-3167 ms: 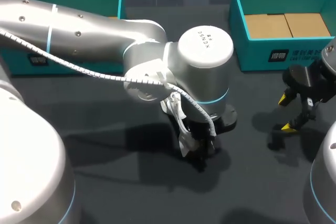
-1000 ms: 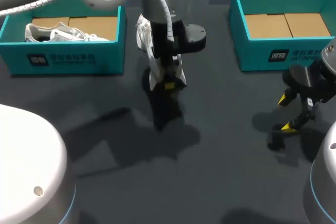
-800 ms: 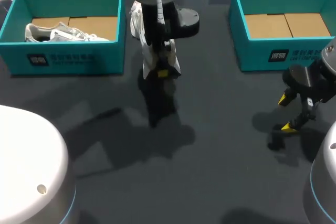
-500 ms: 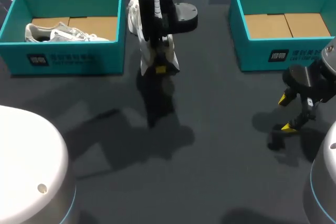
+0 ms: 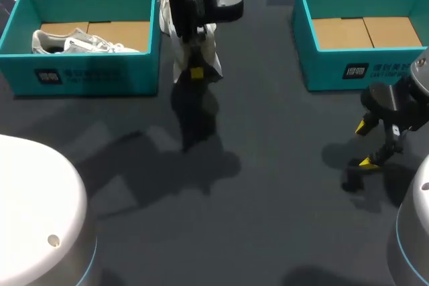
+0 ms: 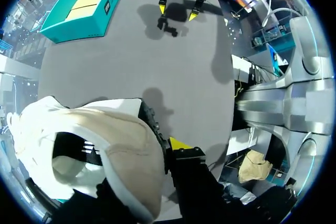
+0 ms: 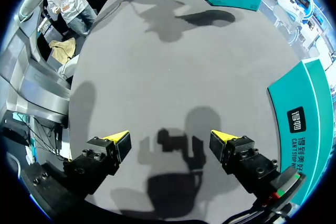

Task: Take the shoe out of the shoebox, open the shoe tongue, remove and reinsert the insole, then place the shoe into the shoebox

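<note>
Near the worktop's (image 5: 268, 199) right front, the right tool (image 5: 364, 144) hangs with fingers spread wide, gripping nothing. Farther back, the left tool (image 5: 194, 70) clamps a white shoe (image 6: 121, 140) in the air, just beside the left shoebox (image 5: 87, 78), where another shoe (image 5: 74, 41) lies.

Matt table (image 5: 268, 185), cloth shoe (image 6: 131, 150), cardboard-lined shoebox (image 5: 375, 68)

Rounded silver-white arm housings (image 5: 33, 212) with thin blue rings, black right pincer (image 7: 169, 137), yellow-tipped fingers (image 7: 119, 140).
</note>
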{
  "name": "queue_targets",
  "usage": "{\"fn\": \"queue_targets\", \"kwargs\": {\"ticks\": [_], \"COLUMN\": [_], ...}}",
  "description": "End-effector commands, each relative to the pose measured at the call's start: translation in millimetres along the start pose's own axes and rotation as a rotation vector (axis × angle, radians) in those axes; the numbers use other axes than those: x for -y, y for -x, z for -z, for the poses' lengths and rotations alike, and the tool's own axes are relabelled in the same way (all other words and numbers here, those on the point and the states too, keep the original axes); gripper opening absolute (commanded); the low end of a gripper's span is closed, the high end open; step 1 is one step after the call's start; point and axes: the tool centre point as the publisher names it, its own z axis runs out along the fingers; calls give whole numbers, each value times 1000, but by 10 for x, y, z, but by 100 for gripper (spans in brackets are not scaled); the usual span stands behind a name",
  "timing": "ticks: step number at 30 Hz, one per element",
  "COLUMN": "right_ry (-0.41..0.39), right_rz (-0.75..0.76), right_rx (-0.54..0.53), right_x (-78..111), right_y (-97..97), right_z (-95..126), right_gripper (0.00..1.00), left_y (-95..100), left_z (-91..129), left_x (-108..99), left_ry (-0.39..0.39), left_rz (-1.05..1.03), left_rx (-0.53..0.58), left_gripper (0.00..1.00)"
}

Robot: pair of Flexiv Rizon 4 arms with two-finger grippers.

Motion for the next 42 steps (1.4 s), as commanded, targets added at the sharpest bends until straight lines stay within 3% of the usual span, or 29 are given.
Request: {"fn": "queue_targets", "kwargs": {"ticks": [1,14,23,34,42], "right_ry": [-1,-1,-1,-1,-1], "right_rz": [0,0,0,0,0], "right_rx": [3,3,3,3,3], "right_x": [2,2,2,2,2], "right_y": [-11,-11,-11,-11,-11], "right_z": [-3,-3,-3,-3,-3], "right_gripper": [100,100,100,100,100], "left_y": [226,1416,2110,2739,3007], "left_z": [170,618,736,707,706], "left_x": [-192,-922,-1515,-2273,-2733], "left_ry": [-10,8,9,26,9], "left_rz": [8,33,52,48,-17], "left_rx": [10,91,85,93,76], "left_gripper": [0,0,0,0,0]}}
